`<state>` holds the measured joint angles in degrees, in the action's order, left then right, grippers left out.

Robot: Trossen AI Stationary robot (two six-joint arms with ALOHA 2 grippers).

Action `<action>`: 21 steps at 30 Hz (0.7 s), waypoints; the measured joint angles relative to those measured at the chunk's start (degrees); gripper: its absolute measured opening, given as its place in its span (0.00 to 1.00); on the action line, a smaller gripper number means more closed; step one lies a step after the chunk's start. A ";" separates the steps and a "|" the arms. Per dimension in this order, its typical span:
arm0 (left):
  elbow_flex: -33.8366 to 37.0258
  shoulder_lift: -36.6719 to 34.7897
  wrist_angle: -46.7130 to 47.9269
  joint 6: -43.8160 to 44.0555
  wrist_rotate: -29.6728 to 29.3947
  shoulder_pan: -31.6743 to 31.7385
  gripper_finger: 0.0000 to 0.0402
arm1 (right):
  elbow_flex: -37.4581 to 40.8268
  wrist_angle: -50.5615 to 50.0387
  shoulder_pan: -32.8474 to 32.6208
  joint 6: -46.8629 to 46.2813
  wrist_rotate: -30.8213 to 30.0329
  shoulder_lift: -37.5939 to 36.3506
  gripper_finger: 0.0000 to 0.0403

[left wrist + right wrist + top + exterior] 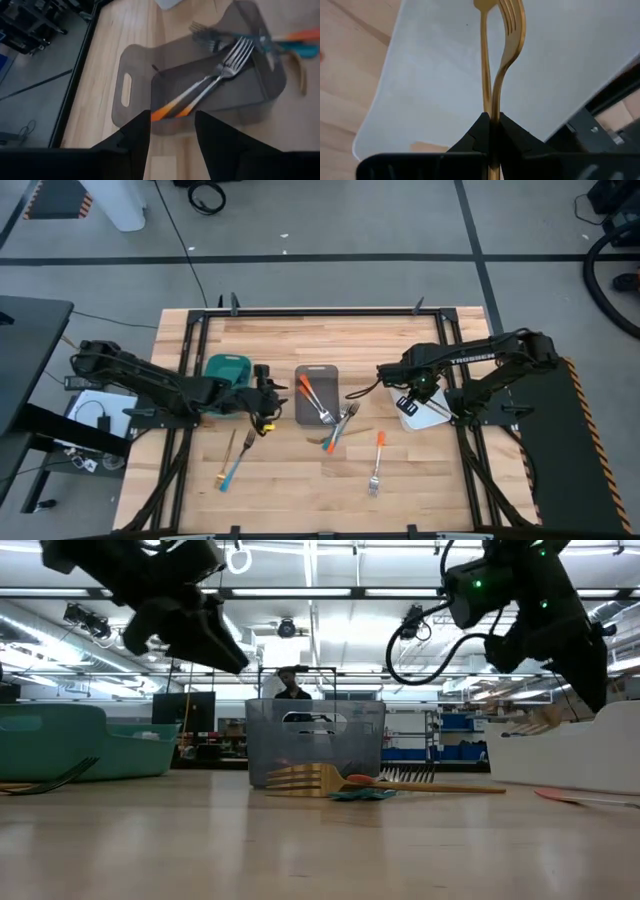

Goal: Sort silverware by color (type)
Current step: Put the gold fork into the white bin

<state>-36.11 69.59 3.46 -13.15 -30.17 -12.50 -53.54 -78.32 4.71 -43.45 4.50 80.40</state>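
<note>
Right gripper (491, 125) clenched on gold fork (507, 35) with white tray (435, 75) just beneath it; left gripper (172, 125) released, grey tray (210, 92) holding orange-handled forks (200, 92) right ahead.

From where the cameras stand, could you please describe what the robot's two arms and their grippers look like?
Both arms are dark, jointed and slender. The right arm carries white lettering along one link, a small green light near its wrist and a black cable looping beside it. The left arm is black with a small yellow piece near its gripper. The left gripper and the right gripper each have two black, wedge-shaped fingers.
</note>
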 joint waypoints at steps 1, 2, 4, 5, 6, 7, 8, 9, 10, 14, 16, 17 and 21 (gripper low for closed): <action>0.19 -0.76 -0.15 0.44 0.12 -0.22 0.41 | 0.82 1.60 0.02 -0.12 0.02 -0.06 0.06; 0.45 -1.45 -0.36 0.82 0.08 -0.42 0.41 | 1.41 2.84 0.10 -0.13 0.02 0.05 0.06; 1.05 -2.88 -0.16 1.18 0.13 -0.66 0.41 | 2.68 5.03 0.22 -0.12 0.04 0.05 0.06; 1.15 -3.22 0.29 1.83 0.09 -0.91 0.41 | 3.18 5.92 0.40 -0.06 0.01 0.10 0.06; 0.96 -3.12 -0.58 2.03 0.13 -0.94 0.41 | 3.52 6.33 0.59 -0.06 -0.16 0.13 0.06; 0.98 -3.53 -0.25 2.05 0.18 -1.04 0.41 | 3.98 6.80 0.81 -0.06 -0.51 0.07 0.06; 1.06 -3.92 0.09 2.06 0.05 -1.30 0.41 | 4.31 7.06 1.03 -0.04 -1.01 0.09 0.06; 0.98 -3.91 -0.51 2.05 0.05 -1.49 0.41 | 4.65 7.53 1.11 -0.04 -1.50 0.09 0.06; 0.93 -3.83 -0.47 2.02 0.07 -1.64 0.41 | 4.90 7.98 1.14 0.13 -1.91 0.09 0.06; 0.99 -3.81 -0.07 2.06 0.13 -1.68 0.41 | 6.12 11.37 1.09 1.45 -1.86 0.11 0.06; 0.99 -3.81 0.59 2.17 0.13 -1.68 0.41 | 6.67 12.43 1.09 1.54 -1.60 0.08 0.06; 0.99 -3.81 0.68 2.36 0.13 -1.68 0.41 | 6.85 12.55 1.09 1.56 -1.57 0.11 0.07; 0.99 -3.80 1.05 2.50 0.09 -2.04 0.41 | 6.89 13.03 1.09 1.62 -1.79 0.11 0.09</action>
<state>-35.11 65.79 4.51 -10.65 -30.09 -14.54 -46.65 -65.29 5.80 -41.82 2.70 80.51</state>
